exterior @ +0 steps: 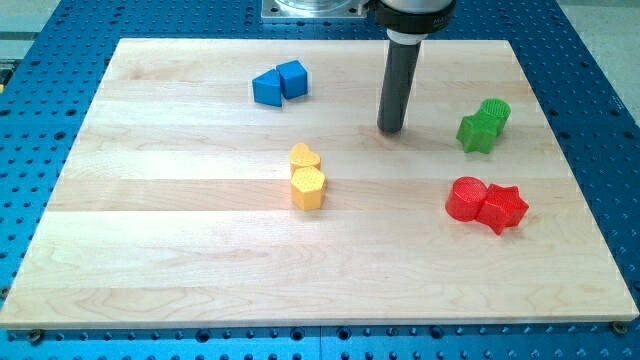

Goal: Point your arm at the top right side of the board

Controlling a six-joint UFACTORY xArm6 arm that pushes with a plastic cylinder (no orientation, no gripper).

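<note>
Wooden bench (200, 250), rod upright at upper right.
My tip (391, 130) stands left of green blocks (483, 125), apart; no claw shows.

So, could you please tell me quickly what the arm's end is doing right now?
My tip: no gripper, holding nothing, apart from the green star-shaped block on its right.

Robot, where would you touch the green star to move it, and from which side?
I cannot grip, only push. I would put my tip against the green star's flat-looking side toward the view's left, since my tip stands just left of it. The green cylinder touches it at the upper right and would probably slide along.
</note>
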